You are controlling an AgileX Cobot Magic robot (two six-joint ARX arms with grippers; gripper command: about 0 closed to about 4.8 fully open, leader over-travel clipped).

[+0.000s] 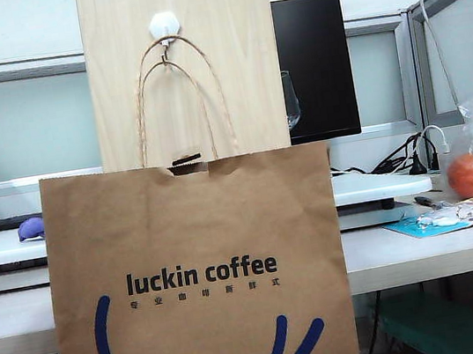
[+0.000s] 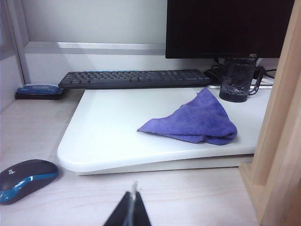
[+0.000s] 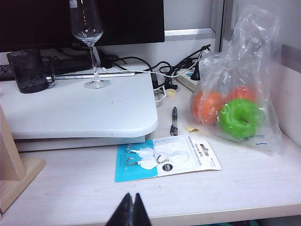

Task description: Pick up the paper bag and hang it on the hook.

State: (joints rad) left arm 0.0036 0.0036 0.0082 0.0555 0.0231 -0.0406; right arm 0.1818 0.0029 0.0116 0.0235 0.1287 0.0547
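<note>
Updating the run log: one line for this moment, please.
paper bag: handles over hook, hanging | left gripper: shut, empty, over desk | right gripper: shut, empty, over desk

A purple cloth (image 2: 195,120) lies on the white platform (image 2: 108,136) near a keyboard (image 2: 134,78).

L gripper (image 2: 133,207): black, thin tapered jaws, pale sliver at tip | R gripper (image 3: 132,209): black, matte, same wedge shape | no cables/markings visible
</note>
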